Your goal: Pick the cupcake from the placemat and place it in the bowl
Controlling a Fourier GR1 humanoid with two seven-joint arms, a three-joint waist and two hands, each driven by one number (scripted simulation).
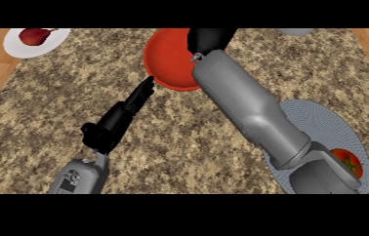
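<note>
At the far left a white plate [22, 49] carries a dark red fruit [34, 36], well apart from the work. Next comes the left robot hand [124, 114], its straight fingers pressed together and pointing up toward the red bowl [164, 59], fingertips just beside its lower rim; it holds nothing. The right forearm crosses the bowl, and the right robot hand [209, 37] hangs over the bowl's right side at the far edge of the speckled bench [72, 98]. Whether its fingers are curled or spread cannot be told, and the cupcake itself does not show, so it may be hidden in that hand. If so, the step in hand is the release: it seems best to keep the hand centred over the bowl's hollow, lower it, then let go. The left fingers crowd the rim and could nudge the bowl. At the right, the grey placemat [324, 123] bears a tomato [348, 162], partly under the arm.
</note>
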